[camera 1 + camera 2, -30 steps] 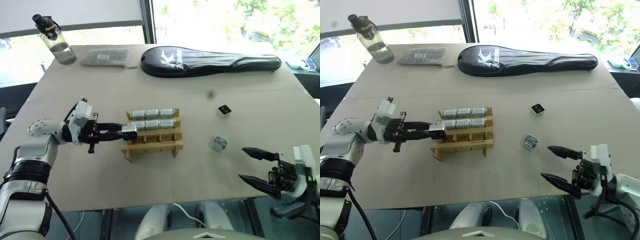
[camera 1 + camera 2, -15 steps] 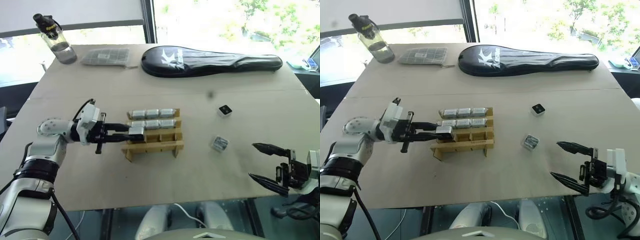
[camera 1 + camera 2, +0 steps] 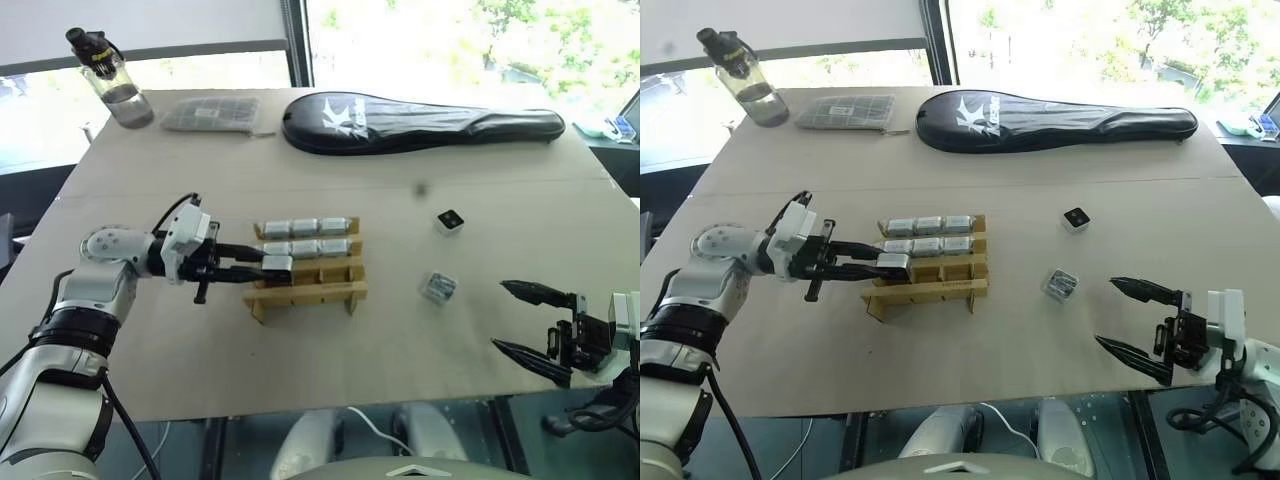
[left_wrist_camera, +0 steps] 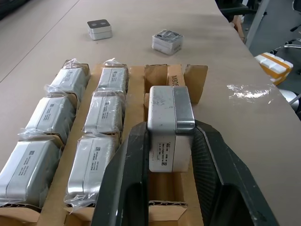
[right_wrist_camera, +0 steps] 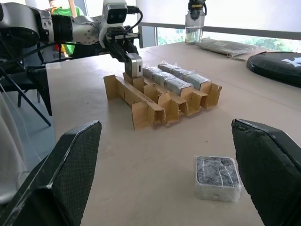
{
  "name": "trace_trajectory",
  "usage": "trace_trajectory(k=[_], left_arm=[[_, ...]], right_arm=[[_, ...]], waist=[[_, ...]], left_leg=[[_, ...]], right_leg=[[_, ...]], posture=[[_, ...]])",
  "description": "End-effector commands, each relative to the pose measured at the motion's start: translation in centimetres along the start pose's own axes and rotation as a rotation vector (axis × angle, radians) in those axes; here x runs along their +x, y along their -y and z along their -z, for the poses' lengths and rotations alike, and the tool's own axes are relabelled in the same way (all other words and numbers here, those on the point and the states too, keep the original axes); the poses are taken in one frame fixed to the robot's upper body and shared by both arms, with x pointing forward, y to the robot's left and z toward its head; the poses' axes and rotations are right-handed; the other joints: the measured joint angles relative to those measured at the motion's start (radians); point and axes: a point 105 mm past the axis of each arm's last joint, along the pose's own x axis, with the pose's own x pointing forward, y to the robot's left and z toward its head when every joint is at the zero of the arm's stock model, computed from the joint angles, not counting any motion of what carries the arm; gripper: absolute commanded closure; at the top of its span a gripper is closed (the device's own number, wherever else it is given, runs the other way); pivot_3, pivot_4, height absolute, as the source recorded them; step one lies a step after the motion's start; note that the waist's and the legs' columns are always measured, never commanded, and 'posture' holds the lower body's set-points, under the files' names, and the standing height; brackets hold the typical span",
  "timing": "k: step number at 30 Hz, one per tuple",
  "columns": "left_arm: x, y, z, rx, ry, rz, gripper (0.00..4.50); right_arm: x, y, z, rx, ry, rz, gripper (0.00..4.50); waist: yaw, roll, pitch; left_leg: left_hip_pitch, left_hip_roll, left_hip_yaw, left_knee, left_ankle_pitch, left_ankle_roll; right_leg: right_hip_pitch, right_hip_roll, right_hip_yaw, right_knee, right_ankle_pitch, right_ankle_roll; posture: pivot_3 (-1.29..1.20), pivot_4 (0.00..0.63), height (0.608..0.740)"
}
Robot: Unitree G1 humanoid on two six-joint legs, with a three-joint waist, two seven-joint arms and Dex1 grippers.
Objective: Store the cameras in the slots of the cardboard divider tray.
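- Table [image 3: 330, 350]: pale beige top, matte, with a faint seam running across it; the near edge overhangs the floor.
- Room: windows [image 3: 450, 40] behind the table's far edge, with bright daylight and green foliage outside; a dark window post stands between the panes.
- Far-edge items: a clear water bottle [image 3: 110, 80] with a black cap at the far left corner; a flat grey gridded packet [image 3: 210, 114] just beside it; a long black racket case [image 3: 420, 122] lying along the far edge.
- Divider tray [image 3: 310, 285]: tan cardboard with crossed slats, near the middle of the table, left of centre. Its rows run left to right.
- Stored cameras [image 4: 75, 136]: six wrapped silver-grey blocks fill the two far rows, three per row, each lying with its long side along its row. The near row's slots are open.
- Left gripper [image 3: 262, 270]: clamped on a silver-grey camera [image 4: 169, 127], its fingers [image 4: 136, 174] pressing the two long sides. The block is held over the left end of the tray's near row, long axis pointing along the row.
- Loose cameras: a white block with a black square face [image 3: 448, 221] to the right of the tray; a wrapped grey block [image 3: 437, 287] nearer the table's front edge, well apart from the tray.
- Right gripper [image 3: 528, 320]: jaws spread wide and holding nothing, at the near right edge, aimed toward the wrapped grey block.
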Motion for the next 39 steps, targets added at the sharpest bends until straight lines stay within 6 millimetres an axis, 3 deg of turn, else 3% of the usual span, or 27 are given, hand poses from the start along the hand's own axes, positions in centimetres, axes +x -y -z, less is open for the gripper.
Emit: trace_trajectory(k=[1,18,27,33,35,39], left_arm=[[-0.6,-0.2,-0.2,0.001,-0.012,-0.014,3.82],[-1.9,-0.3,0.2,-0.013,-0.041,-0.052,3.82],[-0.3,-0.3,2.2,-0.009,-0.067,-0.027,3.82],[-0.1,-1.1,2.1,-0.016,-0.069,-0.038,3.82],[-0.1,-1.3,1.9,-0.024,-0.068,-0.040,2.81],[-0.2,-1.5,1.1,0.005,-0.034,-0.052,1.24]], right_arm=[[-0.1,0.0,-1.1,-0.040,0.007,0.004,0.10],[0.0,0.1,-1.2,-0.042,0.007,0.013,0.10],[0.2,0.1,-1.3,-0.046,0.008,0.015,0.10],[0.1,0.0,-1.4,-0.047,0.003,0.025,0.10],[0.1,0.0,-1.4,-0.046,0.004,0.028,0.00],[0.1,-0.2,-1.2,-0.043,0.004,0.033,0.00]], waist=[[0.000,0.000,0.000],[0.000,0.000,0.000],[0.000,0.000,0.000],[0.006,0.000,0.000],[0.007,0.000,0.000],[0.004,0.000,0.000]], left_leg=[[0.000,0.000,0.000,0.000,0.000,0.000],[0.000,0.000,0.000,0.000,0.000,0.000],[0.000,0.000,0.000,0.000,0.000,0.000],[0.000,-0.001,-0.001,0.001,0.000,0.000],[0.000,-0.001,-0.001,0.001,0.000,0.000],[0.000,-0.002,-0.002,0.002,0.000,0.000]], right_leg=[[0.000,0.000,0.000,0.000,0.000,0.000],[0.000,0.000,0.000,0.000,0.000,0.000],[0.000,0.000,0.000,0.000,0.000,0.000],[0.000,0.000,-0.001,0.000,0.000,0.000],[0.000,0.000,-0.001,0.001,0.000,0.000],[0.000,0.000,-0.001,0.001,0.000,0.000]], posture=[[0.00,0.150,0.740],[0.00,0.150,0.740],[0.00,0.150,0.740],[0.00,0.150,0.740],[0.00,0.150,0.740],[0.00,0.150,0.740]])
